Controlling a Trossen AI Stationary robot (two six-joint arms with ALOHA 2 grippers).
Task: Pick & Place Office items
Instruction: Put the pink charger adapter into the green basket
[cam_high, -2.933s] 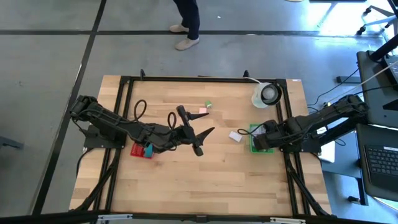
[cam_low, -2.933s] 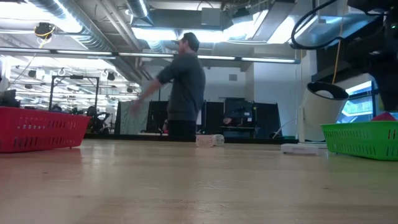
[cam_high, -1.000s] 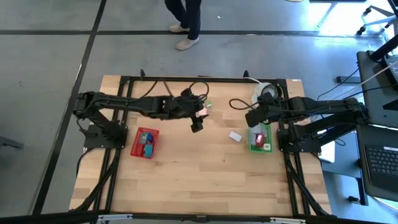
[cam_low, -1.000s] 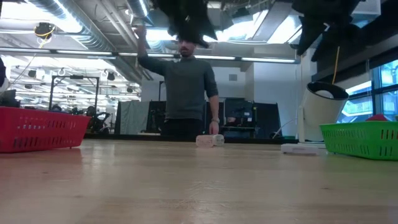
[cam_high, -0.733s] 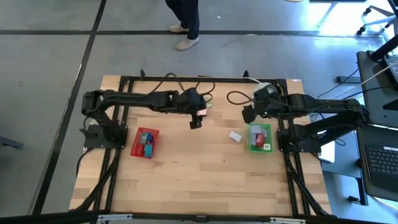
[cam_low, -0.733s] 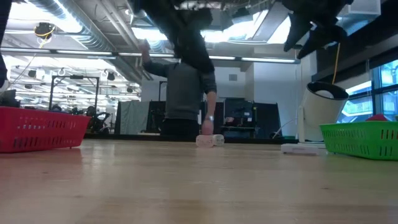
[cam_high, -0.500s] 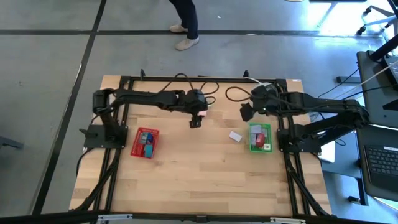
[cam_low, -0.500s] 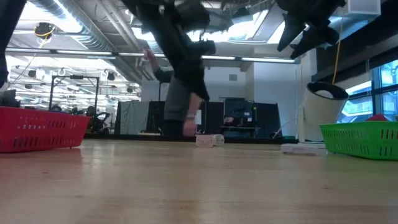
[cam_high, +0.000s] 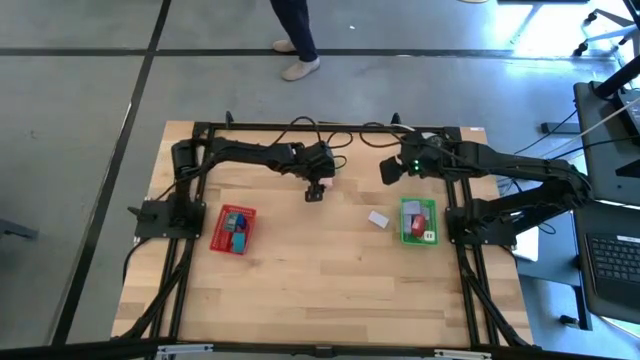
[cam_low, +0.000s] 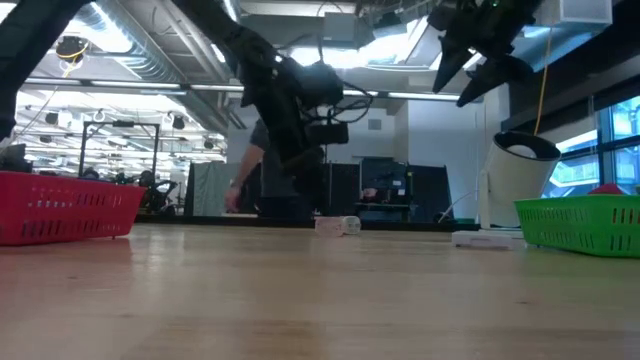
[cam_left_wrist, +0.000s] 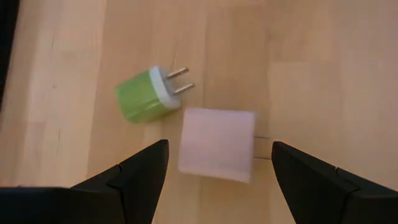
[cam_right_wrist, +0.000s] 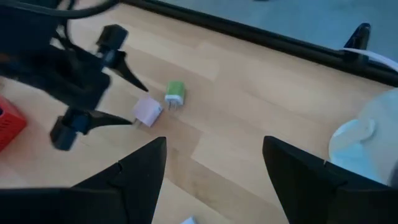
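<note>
A pale pink block (cam_left_wrist: 217, 144) lies flat on the wooden table, beside a green plug-shaped piece (cam_left_wrist: 146, 93) resting on its side. My left gripper (cam_left_wrist: 221, 149) is open and slants down over the pink block, one finger on each side, clear of it; the high view shows it (cam_high: 316, 190) near the table's far middle. My right gripper (cam_high: 387, 172) hangs open and empty high above the table, right of that spot, and sees both pieces (cam_right_wrist: 148, 111) from afar.
A red tray (cam_high: 233, 228) with several small pieces stands at the left. A green tray (cam_high: 418, 220) with pieces stands at the right. A small white piece (cam_high: 378, 218) lies between them, and a white roll (cam_low: 520, 180) stands at the far right. A person (cam_high: 297, 40) walks beyond the far edge.
My left gripper has come down toward the pink block and tipped steeper, staying open. My right gripper has drifted toward the table's far edge and a little left, rising high. The person behind the table has moved.
</note>
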